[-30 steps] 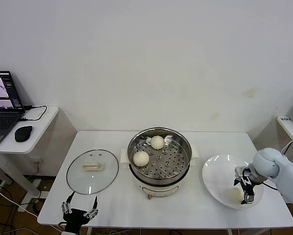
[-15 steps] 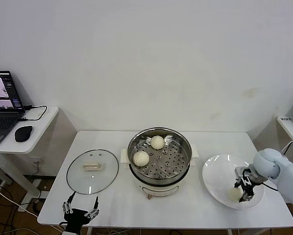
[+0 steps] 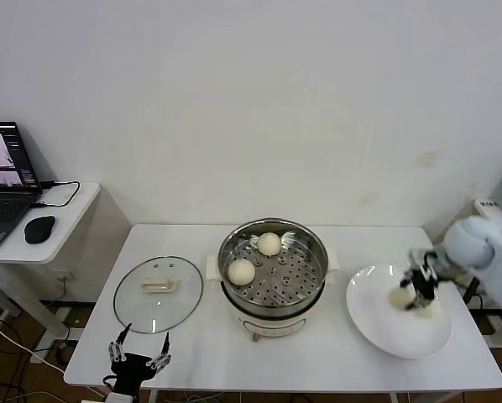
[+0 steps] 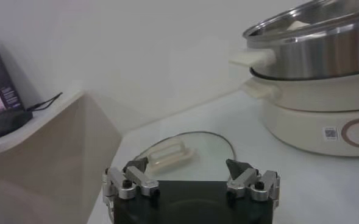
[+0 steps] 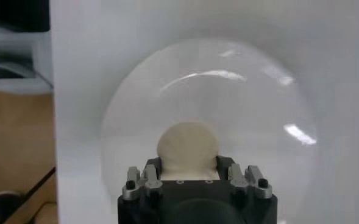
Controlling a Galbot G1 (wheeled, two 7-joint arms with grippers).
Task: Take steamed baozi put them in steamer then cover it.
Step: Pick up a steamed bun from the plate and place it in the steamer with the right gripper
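The steamer [image 3: 311, 248] stands mid-table with two baozi inside, one at the back [image 3: 269, 243] and one at the left [image 3: 242, 271]. My right gripper [image 3: 419, 292] is shut on a third baozi [image 3: 400, 297] and holds it above the white plate [image 3: 385, 329], to the right of the steamer. In the right wrist view the baozi [image 5: 188, 143] sits between the fingers of that gripper [image 5: 188, 161], over the plate [image 5: 258, 91]. The glass cover [image 3: 159, 292] lies flat left of the steamer. My left gripper [image 3: 138, 357] is open and empty at the table's front edge. A fourth baozi lies on the plate, partly behind my right gripper.
A side table at the left carries a laptop [image 3: 3, 176] and a mouse [image 3: 39, 228]. Another table edge [image 3: 494, 214] shows at the far right. In the left wrist view the left gripper [image 4: 188, 164] faces the cover [image 4: 173, 152] and the steamer [image 4: 313, 49].
My right gripper has closed on a baozi on the plate and lifted it up and back off the plate. The left gripper has not moved.
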